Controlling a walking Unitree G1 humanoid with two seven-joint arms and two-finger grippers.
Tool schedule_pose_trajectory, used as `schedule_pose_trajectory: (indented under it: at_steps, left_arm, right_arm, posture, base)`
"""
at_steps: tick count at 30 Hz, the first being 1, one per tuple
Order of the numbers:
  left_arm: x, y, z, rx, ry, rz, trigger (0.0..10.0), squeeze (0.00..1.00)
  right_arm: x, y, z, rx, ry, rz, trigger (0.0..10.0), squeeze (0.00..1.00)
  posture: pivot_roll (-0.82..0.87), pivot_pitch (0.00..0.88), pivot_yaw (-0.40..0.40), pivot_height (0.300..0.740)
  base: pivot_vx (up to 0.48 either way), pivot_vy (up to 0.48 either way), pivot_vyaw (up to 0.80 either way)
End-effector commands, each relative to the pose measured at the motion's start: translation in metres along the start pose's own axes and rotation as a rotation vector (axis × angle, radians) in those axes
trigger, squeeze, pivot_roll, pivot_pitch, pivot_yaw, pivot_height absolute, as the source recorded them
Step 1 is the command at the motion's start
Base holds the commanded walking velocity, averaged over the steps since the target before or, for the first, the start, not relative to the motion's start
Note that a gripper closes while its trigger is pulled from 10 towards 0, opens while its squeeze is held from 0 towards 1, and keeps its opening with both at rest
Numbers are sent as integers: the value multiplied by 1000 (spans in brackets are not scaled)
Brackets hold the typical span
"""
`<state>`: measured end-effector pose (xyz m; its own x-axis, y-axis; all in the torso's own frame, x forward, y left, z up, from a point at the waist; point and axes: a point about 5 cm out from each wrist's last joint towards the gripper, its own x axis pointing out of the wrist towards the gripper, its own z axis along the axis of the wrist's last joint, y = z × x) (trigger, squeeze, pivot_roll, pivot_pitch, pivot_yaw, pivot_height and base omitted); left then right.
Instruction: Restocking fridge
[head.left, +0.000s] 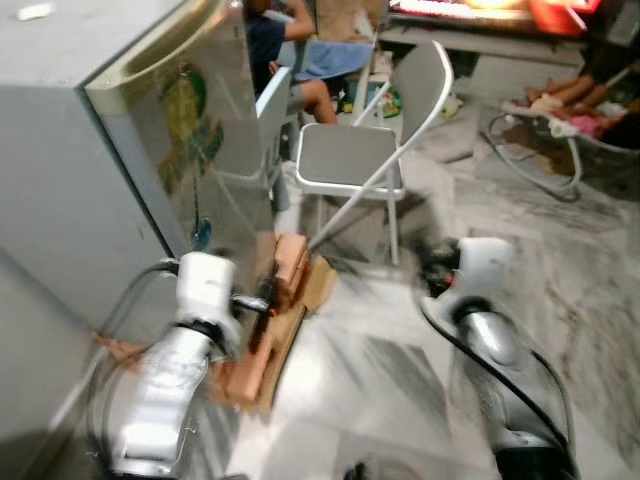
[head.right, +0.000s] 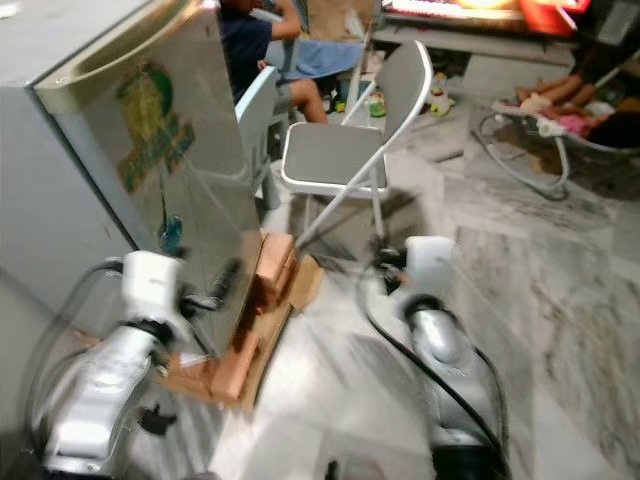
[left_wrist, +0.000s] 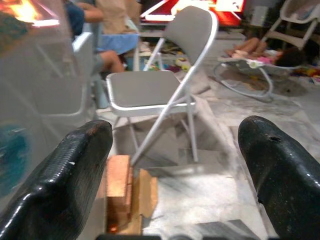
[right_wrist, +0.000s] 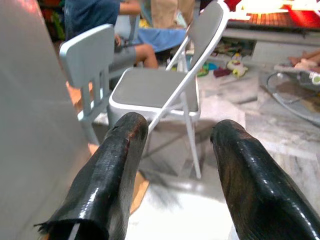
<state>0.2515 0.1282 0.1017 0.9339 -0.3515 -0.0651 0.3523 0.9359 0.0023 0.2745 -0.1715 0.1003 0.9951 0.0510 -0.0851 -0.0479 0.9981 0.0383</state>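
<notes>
A silver fridge (head.left: 200, 150) with a green sticker on its shut door stands at my left. My left gripper (head.left: 256, 304) hovers by the door's lower front corner. In the left wrist view its black fingers (left_wrist: 65, 180) are spread wide and open, with nothing between them. My right gripper (head.left: 435, 268) is held out over the floor to the right of the fridge, short of the folding chair. Its fingers (right_wrist: 110, 175) are apart and empty. The head views are blurred.
A grey folding chair (head.left: 350, 160) stands just ahead. Orange bricks (head.left: 287, 265) and cardboard lie at the fridge's base. A small pale-blue chair (head.left: 272, 110) and a seated person (head.left: 290, 50) are behind. A baby bouncer (head.left: 560, 120) sits far right. Marble floor (head.left: 380, 380) lies between my arms.
</notes>
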Motion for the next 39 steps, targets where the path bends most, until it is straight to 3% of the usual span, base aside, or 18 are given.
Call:
schedule_pose_trajectory:
  at_steps: [1, 3, 12, 21, 27, 28, 34, 39]
  left_arm:
    - [-4, 13, -2, 22, 19, 67, 10000, 0]
    - [-2, 24, -3, 53, 29, 153, 10000, 0]
    - [-5, 46, -2, 47, 25, 302, 10000, 0]
    - [6, 67, -3, 73, 38, 373, 10000, 0]
    - [24, 81, 0, 70, 37, 398, 10000, 0]
    - [33, 83, 3, 62, 29, 386, 10000, 0]
    - [56, 84, 9, 48, 19, 333, 10000, 0]
    - [65, 92, 12, 88, 24, 382, 10000, 0]
  right_arm:
    - [1, 10, 4, 18, -12, 35, 10000, 0]
    - [-1, 11, 3, 19, -5, 39, 10000, 0]
    - [-8, 10, 0, -20, 19, 55, 10000, 0]
    - [-15, 14, 2, -11, 33, 78, 10000, 0]
    - [-25, 11, 2, -27, 56, 88, 10000, 0]
    - [-27, 10, 3, -30, 60, 89, 10000, 0]
    - [-31, 15, 5, -28, 77, 94, 10000, 0]
    - [-34, 18, 4, -20, 95, 102, 10000, 0]
  posture:
    - [82, 48, -15, 740]
    - [79, 50, -13, 740]
    - [68, 60, -8, 740]
    - [50, 81, -13, 740]
    - [24, 99, -9, 740]
    - [23, 104, -9, 740]
    - [14, 114, -6, 740]
    - [11, 121, -5, 740]
  base:
    - [0, 0, 0]
    - [0, 0, 0]
    - [0, 0, 0]
    - [0, 0, 406]
    - [0, 0, 0]
    - [0, 0, 0]
    - [0, 0, 0]
    - [0, 0, 0]
